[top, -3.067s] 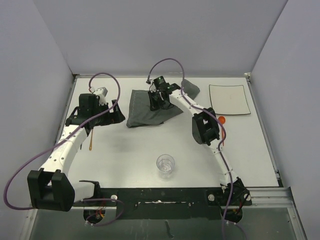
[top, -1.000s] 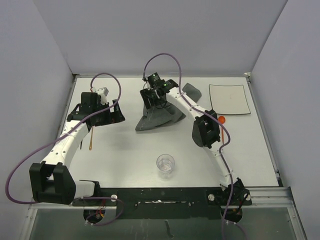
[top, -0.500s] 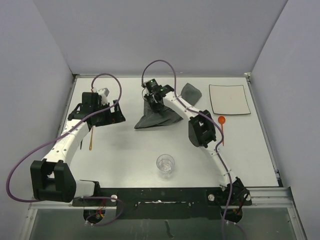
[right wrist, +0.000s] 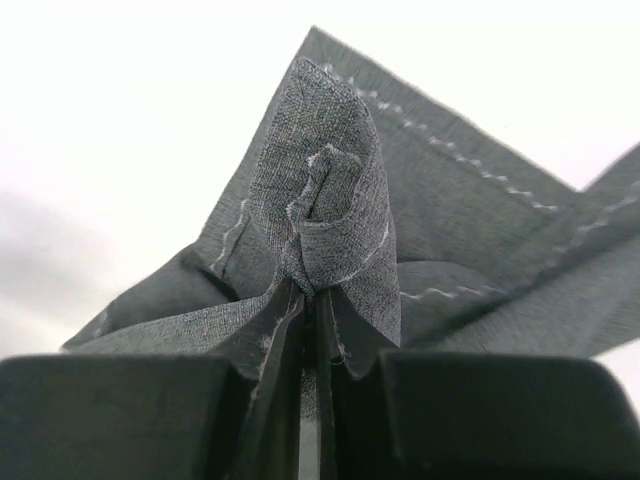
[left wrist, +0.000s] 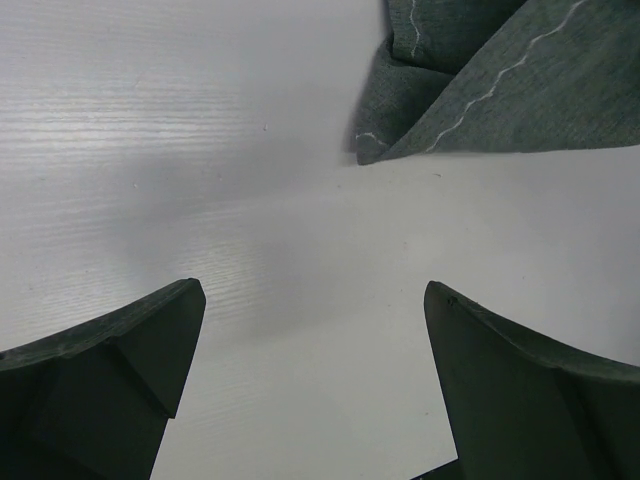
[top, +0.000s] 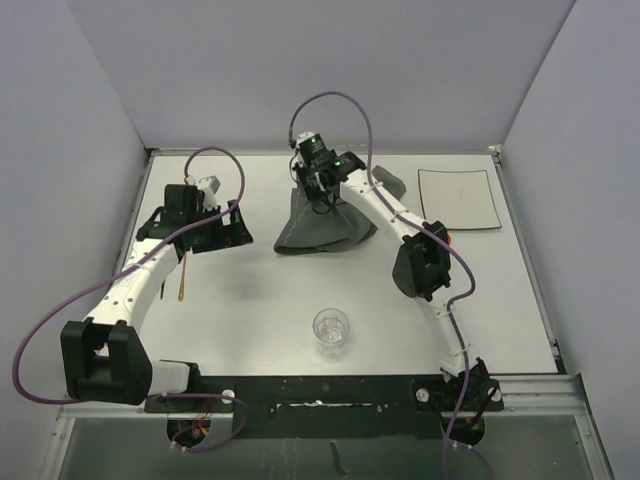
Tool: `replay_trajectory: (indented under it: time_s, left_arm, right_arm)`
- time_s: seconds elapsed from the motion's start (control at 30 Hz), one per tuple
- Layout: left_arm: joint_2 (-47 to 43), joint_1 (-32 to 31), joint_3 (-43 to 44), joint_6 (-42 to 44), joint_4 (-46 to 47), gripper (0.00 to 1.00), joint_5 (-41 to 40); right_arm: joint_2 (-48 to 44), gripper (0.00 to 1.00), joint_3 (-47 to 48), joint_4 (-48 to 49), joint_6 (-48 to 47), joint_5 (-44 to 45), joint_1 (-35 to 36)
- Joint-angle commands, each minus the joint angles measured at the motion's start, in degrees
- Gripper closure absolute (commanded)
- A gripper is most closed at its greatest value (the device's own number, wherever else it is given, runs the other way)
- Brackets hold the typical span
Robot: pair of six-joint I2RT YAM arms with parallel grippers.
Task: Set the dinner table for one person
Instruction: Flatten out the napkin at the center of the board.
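Placemat [top: 320, 228] bunches under the right gripper [right wrist: 315, 300], pinched shut on one thin fold that may slip out when lifted. Left gripper [left wrist: 310, 300] gapes wide left of placemat, above the table [top: 250, 290].

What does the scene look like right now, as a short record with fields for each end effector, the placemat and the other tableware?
right end effector: shut on a fold of the placemat
left end effector: open, empty, over bare table, just short of a placemat corner
placemat: dark grey, bunched, far centre of table
plate: white, square, far right, nothing on it
cup: clear, upright, near centre
thin orange utensil: lying beside the left arm
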Motion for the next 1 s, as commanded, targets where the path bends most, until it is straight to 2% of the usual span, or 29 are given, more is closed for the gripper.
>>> replay_trajectory:
  time_s: [0.0,0.27,0.57,0.67,0.77,0.97]
  left_arm:
    - [0.1,-1.1,2.3,-0.4,1.5,0.07,1.2]
    - [0.8,-8.6,1.9,-4.1,1.9,0.06,-3.2]
    - [0.9,-9.0,1.6,-6.3,3.1,0.07,-4.0]
    - [1.0,-10.5,-0.2,-9.3,6.0,0.05,-5.9]
    - [2.0,-14.8,-2.3,-11.6,10.6,0.02,-10.9]
    - [9.7,-21.9,-2.3,-12.9,22.8,0.02,-17.9]
  right_arm:
    - [-11.3,1.00,0.8,2.0,1.0,1.7,-0.3]
    - [-16.7,1.00,0.2,1.6,2.4,0.4,-0.2]
    - [-20.6,1.00,0.0,1.8,2.9,-0.2,0.0]
    - [-22.1,1.00,-0.2,2.3,3.0,0.1,0.0]
    - [-23.4,1.00,-0.2,2.4,3.0,0.1,0.0]
    - [-24.6,1.00,0.0,1.7,2.6,0.8,-0.1]
